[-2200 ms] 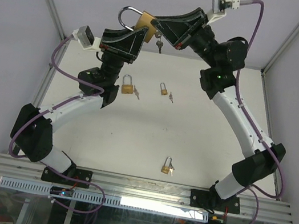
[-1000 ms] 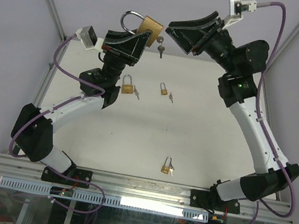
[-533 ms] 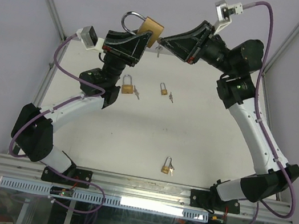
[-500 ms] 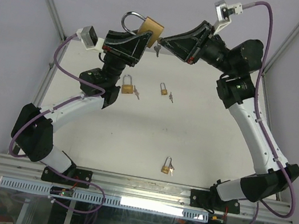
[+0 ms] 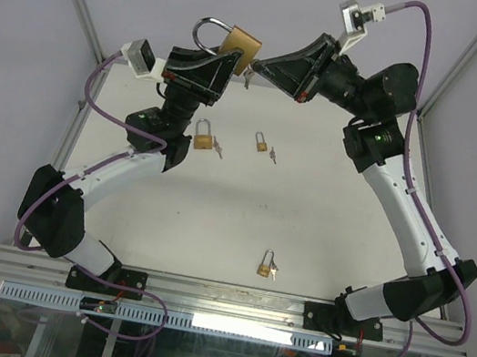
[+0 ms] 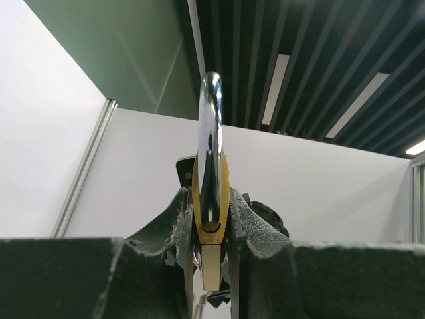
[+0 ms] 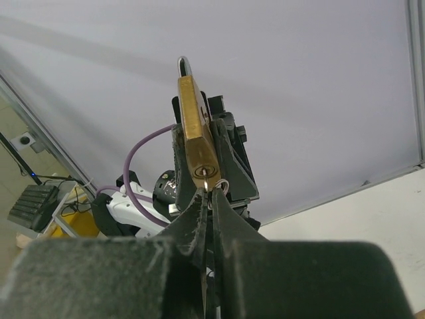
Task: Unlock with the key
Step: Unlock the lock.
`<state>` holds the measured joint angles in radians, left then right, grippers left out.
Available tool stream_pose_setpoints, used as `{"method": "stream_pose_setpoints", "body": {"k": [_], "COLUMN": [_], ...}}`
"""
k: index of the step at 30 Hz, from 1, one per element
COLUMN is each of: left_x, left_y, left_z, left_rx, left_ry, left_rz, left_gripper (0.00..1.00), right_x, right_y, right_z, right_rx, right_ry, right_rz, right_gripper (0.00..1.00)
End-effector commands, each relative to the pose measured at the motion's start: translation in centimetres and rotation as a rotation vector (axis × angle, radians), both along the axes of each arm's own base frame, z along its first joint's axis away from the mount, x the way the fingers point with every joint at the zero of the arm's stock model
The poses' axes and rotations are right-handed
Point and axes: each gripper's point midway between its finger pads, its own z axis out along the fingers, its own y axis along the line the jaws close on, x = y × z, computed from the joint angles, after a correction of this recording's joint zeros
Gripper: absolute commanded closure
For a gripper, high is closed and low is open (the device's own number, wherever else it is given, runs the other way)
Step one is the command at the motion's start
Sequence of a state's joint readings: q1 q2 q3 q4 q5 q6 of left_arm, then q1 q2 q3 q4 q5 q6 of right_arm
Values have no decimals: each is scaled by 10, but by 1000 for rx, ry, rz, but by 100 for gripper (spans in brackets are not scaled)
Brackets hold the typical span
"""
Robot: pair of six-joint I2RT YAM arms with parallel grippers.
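left gripper [image 5: 231, 55]: gripping the body of a big brass padlock [image 5: 242, 42] between its black fingers, which are sitting just a lock's thickness apart, one on each flat face

padlock spot: hanging up in the air well above the flat white table [image 5: 323, 221], over its back-left part, with the curved silver steel shackle [image 6: 211, 133] pointing up and away from the right arm

shackle: both legs seem to be running into the body, but I can't tell if it's actually latched

right gripper [image 7: 207, 199]: coming in from the right and meeting the lock at its bottom end; its fingers are pinched all the way together and squeezing a small silver key [image 7: 208, 182]

key: pointing tip-up at the round keyhole [image 7: 201, 171] in the bottom face of the padlock and touching it; how far in it's sitting, I can't tell

key ring: a thin wire ring [image 7: 222, 187] is poking out just beside the right fingertips

arms: both reaching up so the two grippers are meeting nearly tip to tip at the lock

on the table: three small brass padlocks are lying flat, each with a tiny key beside it. One is near the left arm [image 5: 201, 135], one is mid-table [image 5: 262, 142], and one is toward the near edge [image 5: 267, 265], all well apart from the held lock
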<state>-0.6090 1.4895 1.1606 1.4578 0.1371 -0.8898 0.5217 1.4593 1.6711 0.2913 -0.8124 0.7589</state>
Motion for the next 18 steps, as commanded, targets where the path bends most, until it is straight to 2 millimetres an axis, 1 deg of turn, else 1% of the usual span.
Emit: {"method": "stream_pose_setpoints", "body": {"k": [1, 4, 8, 11, 14, 18], "left_x": [-34, -34, -39, -40, -40, -54], "left_y": [-2, -8, -14, -19, -17, -19], "left_z": [12, 1, -14, -26, -31, -38], "left_rx": [9, 62, 141, 205, 235, 280], "left_ry": [-128, -171, -272, -332, -358, -437], "left_rz": [-82, -43, 5, 33, 49, 38], "left_gripper": [100, 100, 100, 100, 100, 100], "right_x": [-17, -21, -34, -39, -40, -51], "right_y": [-1, 4, 8, 9, 9, 10], "right_z": [42, 49, 50, 44, 41, 39], "right_rx": [105, 91, 111, 97, 83, 75], "right_ry": [2, 111, 237, 287, 322, 399], "right_rz": [60, 143, 256, 272, 268, 364], "right_gripper": [100, 100, 100, 100, 100, 100]}}
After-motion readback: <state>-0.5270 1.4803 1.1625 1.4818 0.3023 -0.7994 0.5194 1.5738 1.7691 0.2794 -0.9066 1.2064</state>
